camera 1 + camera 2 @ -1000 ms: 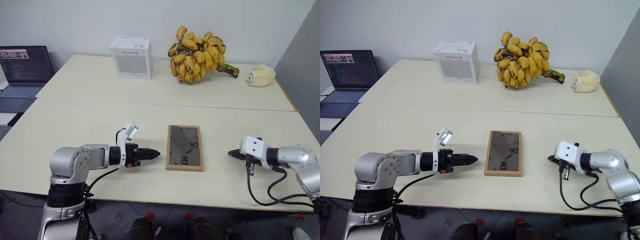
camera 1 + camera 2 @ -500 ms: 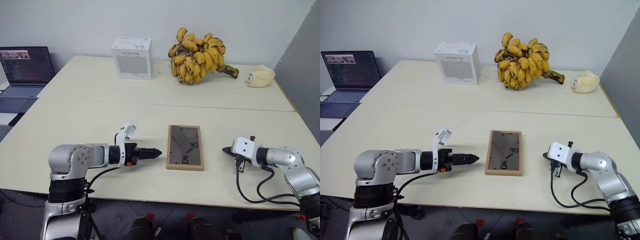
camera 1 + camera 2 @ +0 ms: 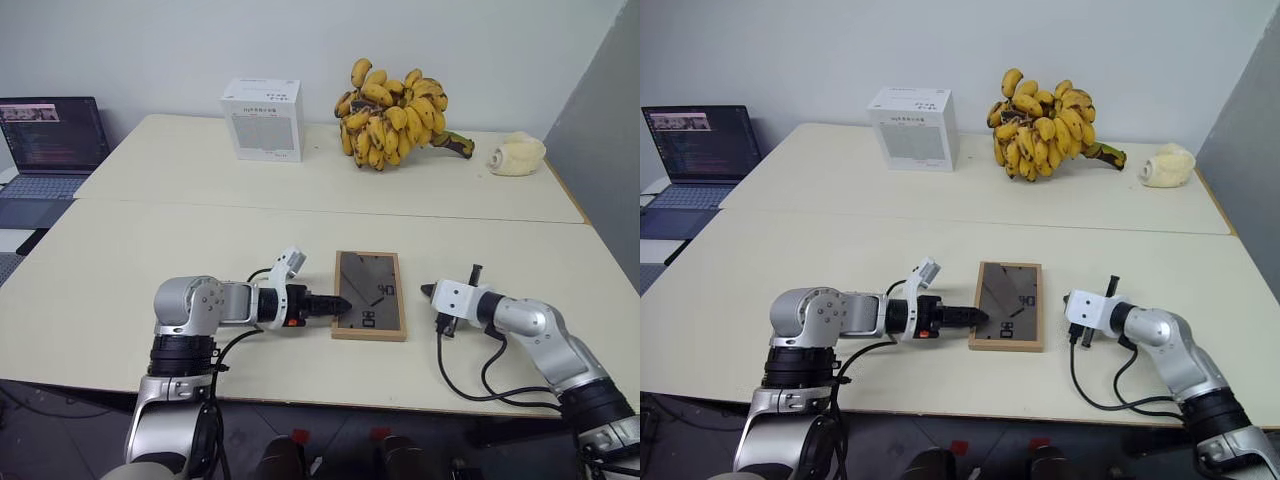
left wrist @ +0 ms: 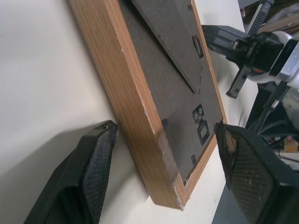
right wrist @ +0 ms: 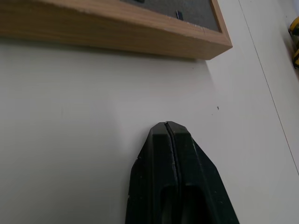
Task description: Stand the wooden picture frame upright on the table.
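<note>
Light-wood picture frame [image 3: 369, 295] with dark grey back lies on the pale cream table [image 3: 200, 240].

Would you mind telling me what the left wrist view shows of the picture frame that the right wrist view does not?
Left wrist view alone: the wooden picture frame lies back-up, its dark grey back with the stand flap and black marks, the left end effector open with one finger on either side of a near corner, and the right end effector beyond the frame's far edge.
Right wrist view alone: the right end effector's own fingers shut, tip apart from the frame's side edge.
Both: the frame's light-wood edge on the pale table.
</note>
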Motion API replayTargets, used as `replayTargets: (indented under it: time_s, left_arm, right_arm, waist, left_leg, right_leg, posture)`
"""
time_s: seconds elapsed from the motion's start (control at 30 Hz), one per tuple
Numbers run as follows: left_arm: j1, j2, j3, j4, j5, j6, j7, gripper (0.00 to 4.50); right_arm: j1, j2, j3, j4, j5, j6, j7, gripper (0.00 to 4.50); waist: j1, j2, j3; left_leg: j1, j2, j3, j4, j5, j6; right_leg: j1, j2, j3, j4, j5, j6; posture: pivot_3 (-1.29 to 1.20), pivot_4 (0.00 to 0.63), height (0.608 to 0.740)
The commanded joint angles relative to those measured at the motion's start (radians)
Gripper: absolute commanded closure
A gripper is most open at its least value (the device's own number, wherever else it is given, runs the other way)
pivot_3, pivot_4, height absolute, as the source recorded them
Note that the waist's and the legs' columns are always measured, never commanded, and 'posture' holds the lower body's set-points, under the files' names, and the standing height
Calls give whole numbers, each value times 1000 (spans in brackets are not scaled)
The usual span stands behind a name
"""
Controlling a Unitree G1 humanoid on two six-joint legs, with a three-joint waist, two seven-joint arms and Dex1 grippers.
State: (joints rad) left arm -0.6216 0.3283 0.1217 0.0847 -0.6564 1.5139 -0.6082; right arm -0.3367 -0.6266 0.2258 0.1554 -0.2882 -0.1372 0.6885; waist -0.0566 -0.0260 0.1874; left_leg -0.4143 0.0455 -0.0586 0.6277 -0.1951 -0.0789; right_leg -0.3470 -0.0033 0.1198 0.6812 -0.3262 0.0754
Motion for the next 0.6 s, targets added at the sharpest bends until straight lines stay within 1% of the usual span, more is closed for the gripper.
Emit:
replayTargets:
  time_s: [0.03, 0.2, 0.6]
  left_arm:
    - [-19, -10, -8, 26, 6, -11, 17, 941]
    - [-40, -28, 19, 51, -4, 4, 31, 941]
    - [-48, -86, 54, 54, -11, 27, 76, 941]
  right_arm:
    - [8, 66, 55, -55, -3, 52, 11, 4500]
    - [10, 109, 66, -92, -12, 98, 9, 4500]
    - [-35, 191, 78, -93, -17, 170, -20, 4500]
  waist:
    - [0, 0, 0]
    - [0, 0, 0]
    - [0, 0, 0]
  left_leg:
    - [0, 0, 0, 0, 0, 0]
    - [0, 0, 0, 0, 0, 0]
    - [0, 0, 0, 0, 0, 0]
  right_leg:
    - [0, 0, 0, 0, 0, 0]
    - [0, 0, 0, 0, 0, 0]
    - [-1, 0, 0, 0, 0, 0]
  posture:
    - [0, 150, 740]
    - [0, 150, 740]
    - [0, 150, 740]
